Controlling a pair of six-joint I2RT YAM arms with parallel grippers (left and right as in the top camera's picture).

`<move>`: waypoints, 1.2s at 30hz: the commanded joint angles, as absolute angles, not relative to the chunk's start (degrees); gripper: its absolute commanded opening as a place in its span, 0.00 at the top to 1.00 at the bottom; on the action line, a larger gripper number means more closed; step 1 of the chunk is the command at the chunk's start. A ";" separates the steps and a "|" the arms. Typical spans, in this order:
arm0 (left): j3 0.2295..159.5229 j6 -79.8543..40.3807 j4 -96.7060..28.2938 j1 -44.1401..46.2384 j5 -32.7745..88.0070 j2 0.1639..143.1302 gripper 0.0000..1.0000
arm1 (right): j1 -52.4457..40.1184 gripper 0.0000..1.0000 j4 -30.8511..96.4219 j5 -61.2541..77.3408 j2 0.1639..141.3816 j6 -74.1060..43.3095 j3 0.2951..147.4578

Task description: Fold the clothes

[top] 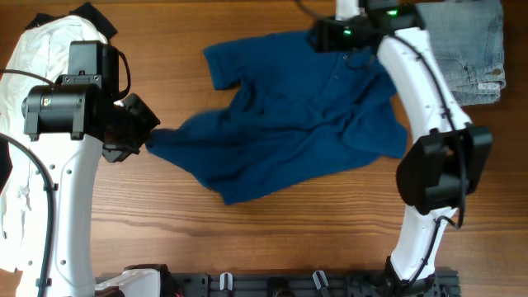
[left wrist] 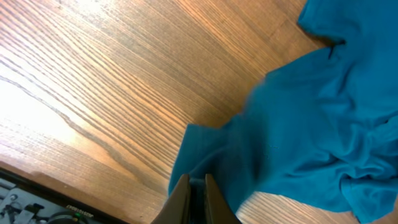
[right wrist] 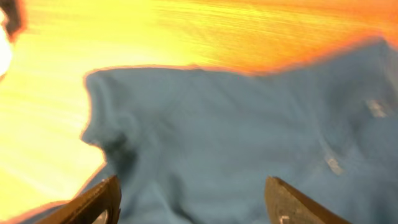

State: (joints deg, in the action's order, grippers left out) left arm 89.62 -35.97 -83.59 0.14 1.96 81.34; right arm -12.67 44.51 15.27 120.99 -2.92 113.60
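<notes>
A blue polo shirt (top: 297, 124) lies crumpled across the middle of the wooden table. My left gripper (top: 147, 140) is shut on the shirt's left corner, and the wrist view shows the cloth pinched between its fingers (left wrist: 198, 186). My right gripper (top: 326, 37) is open above the shirt's upper part near the collar; its wrist view shows both fingers spread wide (right wrist: 193, 193) over the blue cloth (right wrist: 236, 137), not touching it.
Folded light denim jeans (top: 470, 49) lie at the far right corner. A white garment (top: 33, 58) is heaped at the left edge, with a dark piece (top: 95, 16) behind it. A black rail (top: 289, 285) runs along the front edge.
</notes>
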 commanded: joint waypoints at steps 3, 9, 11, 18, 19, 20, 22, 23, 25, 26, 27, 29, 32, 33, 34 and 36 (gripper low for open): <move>86.11 -38.02 -82.32 -0.12 0.75 81.43 0.96 | -19.75 0.25 35.94 14.57 121.49 0.89 115.57; 79.42 -38.50 -79.53 -0.12 0.78 81.43 0.96 | -23.83 0.21 34.89 13.10 126.78 4.58 115.57; 78.48 -39.05 -78.48 -0.12 0.78 81.43 0.96 | -24.16 0.20 35.38 13.13 128.97 4.60 115.57; 77.62 -39.31 -76.27 -0.12 0.75 81.43 0.96 | -24.14 0.15 38.06 13.39 136.22 6.00 115.55; 77.60 -39.31 -76.23 -0.12 0.75 81.43 0.96 | -24.14 0.15 38.33 12.95 136.64 5.98 115.55; 77.60 -39.29 -76.27 -0.12 0.75 81.43 0.96 | -24.14 0.14 38.65 12.84 137.45 5.96 115.50; 77.62 -39.27 -76.34 -0.12 0.73 81.43 0.96 | -24.14 0.13 40.14 11.49 138.76 6.02 115.50; 77.60 -39.24 -76.38 -0.12 0.71 81.43 0.96 | -24.10 0.13 40.95 10.57 139.52 6.00 115.50; 77.60 -39.24 -76.25 -0.12 0.32 81.43 0.96 | -23.73 0.12 43.03 10.02 140.38 6.00 115.48; 77.62 -39.24 -76.05 -0.12 0.30 81.43 0.96 | -23.40 0.12 43.99 9.56 140.84 5.78 115.39; 77.60 -39.24 -75.88 -0.12 0.30 81.43 0.96 | -23.11 0.11 44.84 8.71 140.92 5.10 115.39; 77.60 -39.24 -75.44 -0.12 0.30 81.43 0.96 | -22.37 0.10 46.85 6.28 141.03 3.27 115.39; 77.60 -39.24 -75.35 -0.12 0.30 81.43 0.96 | -20.99 0.11 51.86 2.46 141.03 -0.89 115.39; 77.60 -39.24 -75.37 -0.12 0.30 81.43 0.96 | -20.27 0.11 55.20 0.43 141.03 -2.81 115.39; 77.60 -39.24 -75.33 -0.12 0.30 81.43 0.96 | -19.68 0.11 58.26 -2.00 141.03 -4.89 115.39; 77.60 -39.18 -74.91 -0.12 0.30 81.43 0.96 | -18.24 0.09 65.52 -6.11 141.03 -8.45 115.39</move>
